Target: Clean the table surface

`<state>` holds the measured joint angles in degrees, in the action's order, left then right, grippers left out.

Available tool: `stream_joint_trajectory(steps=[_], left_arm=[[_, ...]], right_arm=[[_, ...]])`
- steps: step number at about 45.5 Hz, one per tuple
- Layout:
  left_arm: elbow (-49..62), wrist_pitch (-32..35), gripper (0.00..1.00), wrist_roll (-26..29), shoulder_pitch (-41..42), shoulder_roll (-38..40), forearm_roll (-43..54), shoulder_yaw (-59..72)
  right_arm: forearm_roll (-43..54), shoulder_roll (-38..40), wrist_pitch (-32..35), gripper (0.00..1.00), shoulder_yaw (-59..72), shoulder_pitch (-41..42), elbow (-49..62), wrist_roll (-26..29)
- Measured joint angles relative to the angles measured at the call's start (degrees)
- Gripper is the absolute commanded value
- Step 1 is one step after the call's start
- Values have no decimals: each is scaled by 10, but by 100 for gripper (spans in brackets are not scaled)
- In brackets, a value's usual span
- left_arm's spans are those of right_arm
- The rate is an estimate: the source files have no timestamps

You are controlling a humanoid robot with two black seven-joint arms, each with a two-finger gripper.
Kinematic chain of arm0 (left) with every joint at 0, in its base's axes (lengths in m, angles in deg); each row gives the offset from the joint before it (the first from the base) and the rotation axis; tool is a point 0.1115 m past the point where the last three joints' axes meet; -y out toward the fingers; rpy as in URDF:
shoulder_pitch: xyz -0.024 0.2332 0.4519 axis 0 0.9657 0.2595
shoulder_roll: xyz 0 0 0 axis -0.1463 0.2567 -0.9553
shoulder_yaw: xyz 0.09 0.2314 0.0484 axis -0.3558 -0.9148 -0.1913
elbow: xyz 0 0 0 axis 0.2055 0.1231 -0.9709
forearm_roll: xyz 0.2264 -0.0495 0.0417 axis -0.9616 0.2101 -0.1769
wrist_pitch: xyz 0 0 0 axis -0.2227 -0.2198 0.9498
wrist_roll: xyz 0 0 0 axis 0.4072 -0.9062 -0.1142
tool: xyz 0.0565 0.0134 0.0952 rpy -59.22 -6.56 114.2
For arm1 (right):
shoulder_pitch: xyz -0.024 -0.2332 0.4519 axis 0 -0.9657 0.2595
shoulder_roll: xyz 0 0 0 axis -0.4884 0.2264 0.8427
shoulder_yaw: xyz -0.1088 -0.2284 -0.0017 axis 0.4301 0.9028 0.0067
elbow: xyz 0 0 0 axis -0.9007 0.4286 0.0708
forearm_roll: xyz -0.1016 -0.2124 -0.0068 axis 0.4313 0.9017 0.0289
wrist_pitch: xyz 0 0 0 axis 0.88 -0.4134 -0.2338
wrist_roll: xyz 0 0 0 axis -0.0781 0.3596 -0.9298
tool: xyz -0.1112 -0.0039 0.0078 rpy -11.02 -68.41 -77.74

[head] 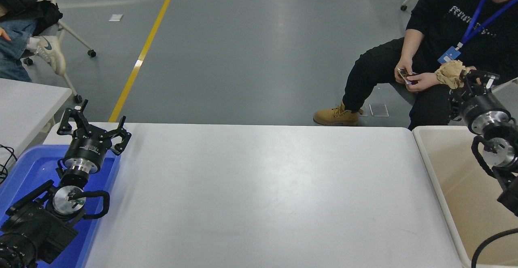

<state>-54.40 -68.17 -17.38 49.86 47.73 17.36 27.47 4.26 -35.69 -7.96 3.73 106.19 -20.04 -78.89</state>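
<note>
**Crumpled paper in my right pincer, above the beige bin**

The counter (pixel 259 195), the wide white tabletop with rounded corners, stretches across the middle of my view, between two containers. A faint sheen runs over its surface.

At its right end stands one beige bin (pixel 445 187), touching or just beside the counter's edge; the part of its inside that I can see holds only my right arm passing over it. At the left end sits one blue tray (pixel 24 166), and my left arm rests across it.

My right arm comes in from the right edge and reaches away from me, over the bin's far rim. My right pincer (pixel 465 75) is closed around one wad of crumpled brown paper (pixel 449 73), held high and beyond the counter, close to the hands of a seated person (pixel 453 21).

My left pincer (pixel 93 128) is parked at the lower left, its fingers spread wide and gripping nothing, above the far rim of the blue tray.

A second, smaller white tabletop (pixel 28 106) shows partly at the left edge.
</note>
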Motion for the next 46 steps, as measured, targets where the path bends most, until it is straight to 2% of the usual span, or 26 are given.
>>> stream_joint_trajectory(steps=[16,34,41,46], left_arm=[[0,0,100,0,0,0,0,0],[0,0,100,0,0,0,0,0],[0,0,100,0,0,0,0,0],[0,0,100,0,0,0,0,0]], right_arm=[[-35,-21,26,0,-93,-30,-5,4],[-53,-35,66,0,-115,-63,-3,-1],[-52,-31,53,0,-106,-67,24,-3],[-52,-28,32,0,-53,-56,79,-3]])
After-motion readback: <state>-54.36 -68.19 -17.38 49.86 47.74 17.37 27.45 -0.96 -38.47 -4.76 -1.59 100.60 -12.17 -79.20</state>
